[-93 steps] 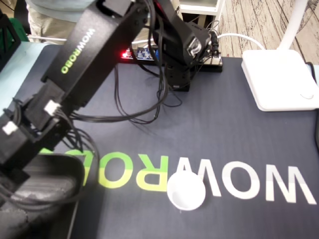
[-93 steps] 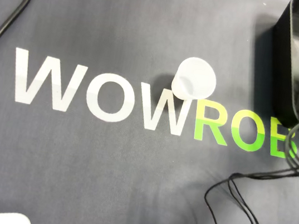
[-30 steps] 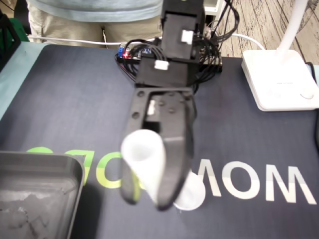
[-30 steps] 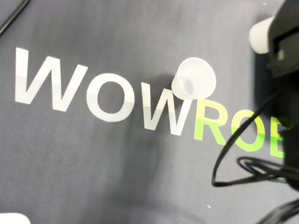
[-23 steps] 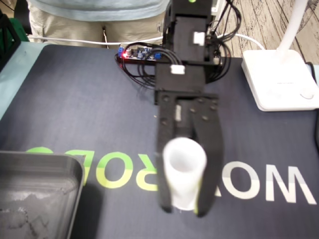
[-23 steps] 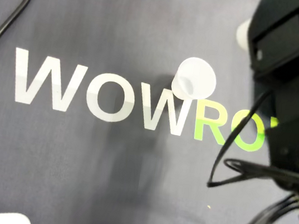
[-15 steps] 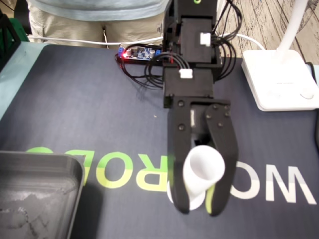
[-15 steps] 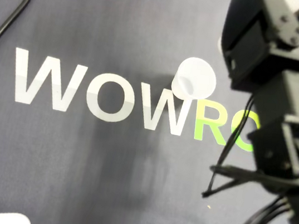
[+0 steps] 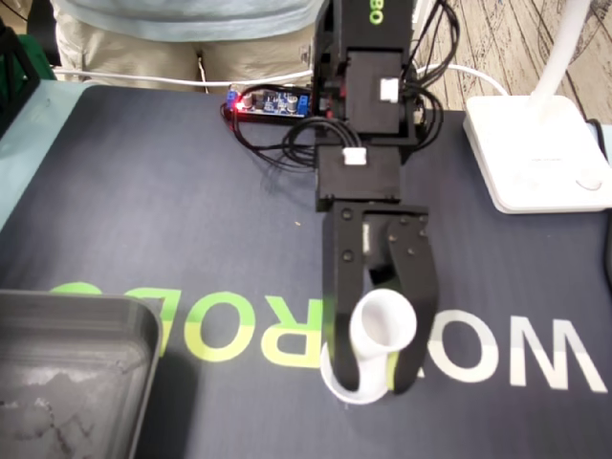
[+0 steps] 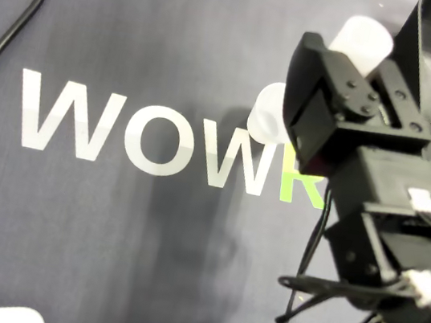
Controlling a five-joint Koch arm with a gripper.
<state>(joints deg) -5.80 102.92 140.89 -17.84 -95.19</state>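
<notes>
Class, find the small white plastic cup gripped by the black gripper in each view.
Fixed view: the gripped white plastic cup is low centre, between the black gripper's jaws.
Overhead view: it is top right, at the arm's tip.
Shared landmark: the white-and-green WOWROBO lettering on the dark mat.

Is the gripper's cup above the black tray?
No: in the fixed view the gripper's cup hangs over a second cup on the mat, well right of the tray.

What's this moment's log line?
gripper: shut on held cup | second cup: upright on mat | stage: held cup above second cup, not released
</notes>
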